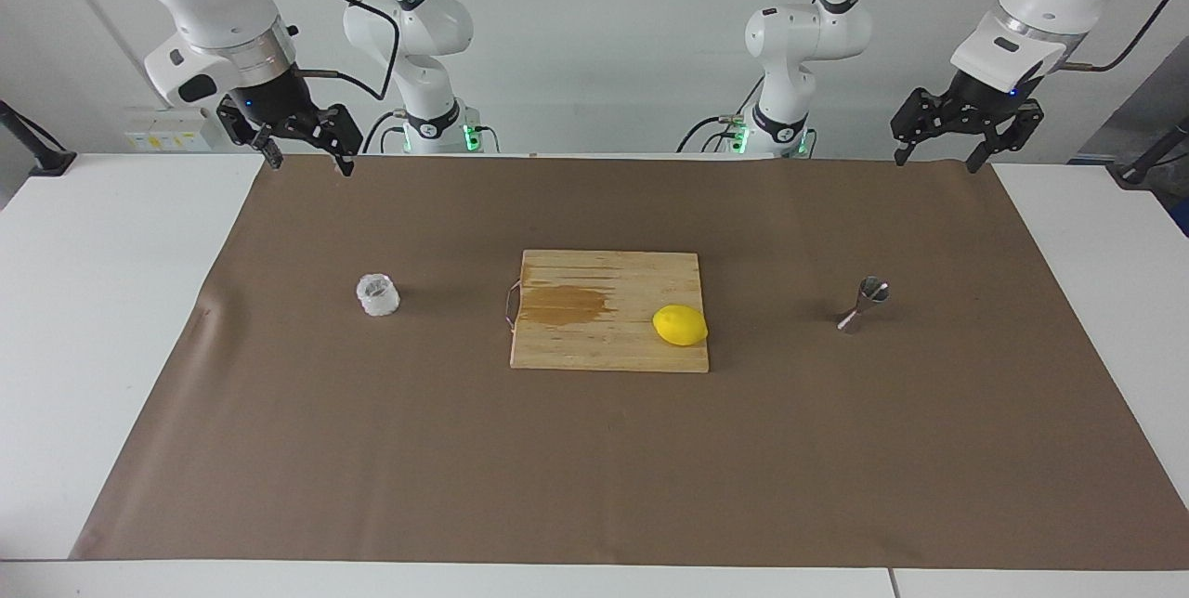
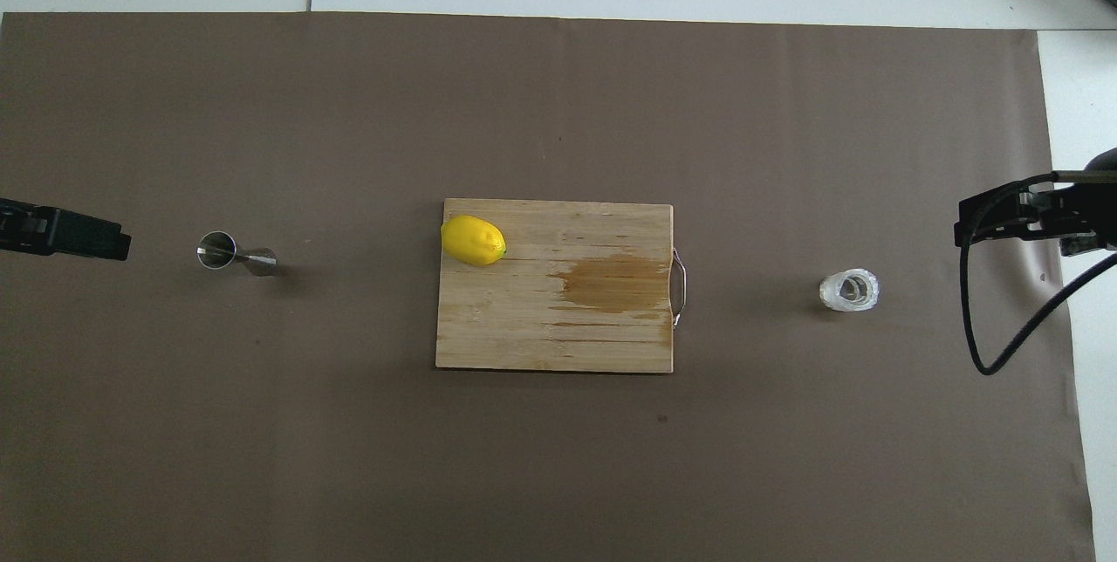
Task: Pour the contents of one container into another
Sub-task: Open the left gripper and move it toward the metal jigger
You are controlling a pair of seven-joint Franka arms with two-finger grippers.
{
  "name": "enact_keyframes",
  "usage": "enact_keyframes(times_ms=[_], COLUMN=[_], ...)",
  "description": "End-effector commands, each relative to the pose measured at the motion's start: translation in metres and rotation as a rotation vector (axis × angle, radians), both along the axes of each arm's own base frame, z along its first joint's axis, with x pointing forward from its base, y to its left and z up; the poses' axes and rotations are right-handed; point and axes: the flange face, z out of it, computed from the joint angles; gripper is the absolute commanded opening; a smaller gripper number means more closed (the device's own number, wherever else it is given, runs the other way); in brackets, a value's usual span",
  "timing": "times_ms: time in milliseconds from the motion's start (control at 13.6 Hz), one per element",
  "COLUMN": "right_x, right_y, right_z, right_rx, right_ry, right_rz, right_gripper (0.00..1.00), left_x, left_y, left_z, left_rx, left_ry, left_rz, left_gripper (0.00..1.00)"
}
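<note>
Brown paper (image 1: pixel 594 487) covers most of my table, so I think it is there to catch drips. On the middle of it lies a wooden board (image 1: pixel 608 352) with a dark wet-looking stain and a thin wire handle. One yellow lemon (image 1: pixel 680 325) sits on the board, on the side toward my left arm. I do not need it for pouring.

My right gripper (image 1: pixel 302 148) hangs in the air over the right edge of the paper, at my right arm's end. Its fingers are spread wide and hold nothing. My left gripper (image 1: pixel 946 145) hangs the same way at my left arm's end, wide apart and empty too. Both wait up high, I think, to leave room.

My glass cup (image 1: pixel 378 294) stands upright on the paper, well apart from the board, toward my right arm. My shiny steel jigger (image 1: pixel 864 304) stands toward my left arm, also well apart from the board. So each thing sits close to one hand, ready to be picked up. Nothing is poured yet.
</note>
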Motion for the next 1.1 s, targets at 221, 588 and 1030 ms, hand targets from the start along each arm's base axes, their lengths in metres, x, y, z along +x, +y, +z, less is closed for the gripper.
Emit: enact_keyframes(times_ms=[221, 588, 1030], right_x=[-0.002, -0.002, -0.002], right_y=[-0.003, -0.003, -0.003], right_z=[0.001, 0.001, 0.001], right_rx=[0.0, 0.0, 0.0], right_ry=[-0.009, -0.009, -0.009], right_rz=[0.009, 0.009, 0.009], right_gripper=[1.0, 1.0, 1.0], left_x=[-0.003, -0.007, -0.008], left_y=[0.001, -0.001, -0.005], left_z=[-0.006, -0.01, -0.023], left_rx=[-0.006, -0.005, -0.013], left_ry=[-0.013, 0.007, -0.004], left_rz=[0.002, 0.043, 0.496], left_gripper=[1.0, 1.0, 1.0])
